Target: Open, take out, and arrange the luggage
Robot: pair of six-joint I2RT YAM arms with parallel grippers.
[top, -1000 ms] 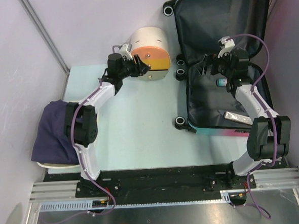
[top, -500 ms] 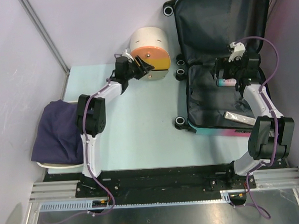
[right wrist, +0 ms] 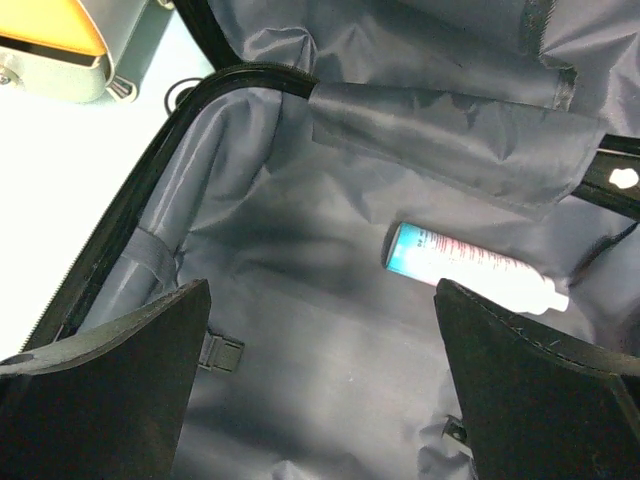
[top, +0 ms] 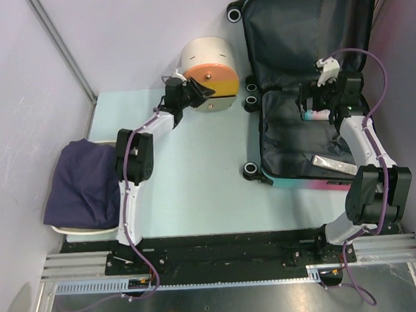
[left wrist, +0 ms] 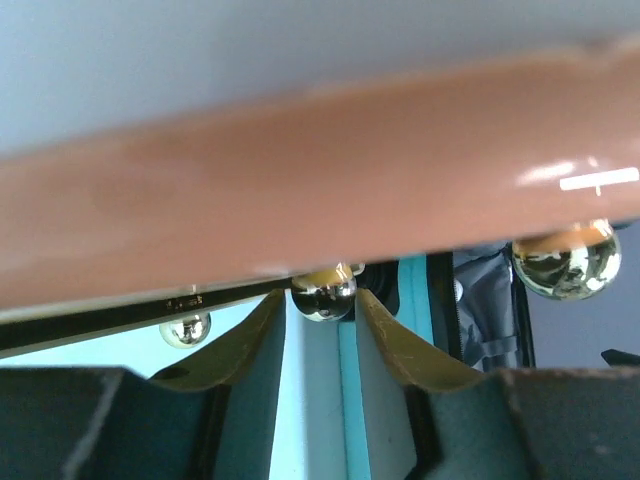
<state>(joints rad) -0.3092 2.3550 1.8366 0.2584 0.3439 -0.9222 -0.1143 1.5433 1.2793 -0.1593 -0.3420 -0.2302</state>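
The luggage [top: 285,144] lies open on the counter [top: 195,171]. Inside it, the right pincer [right wrist: 320,310] hangs spread wide over the lining, with a tube [right wrist: 470,268] just beyond. Left of the luggage, the left pincer [left wrist: 320,330], narrowly parted, flanks a knob [left wrist: 323,291] on the box [top: 209,64].

The left arm [top: 133,160] reaches far forward, nearly straight, the left gripper [top: 196,94] slightly parted at its fingertips, while the right arm [top: 366,143] bends at the elbow and angles the right gripper [top: 308,102] downward, fingers spread wide
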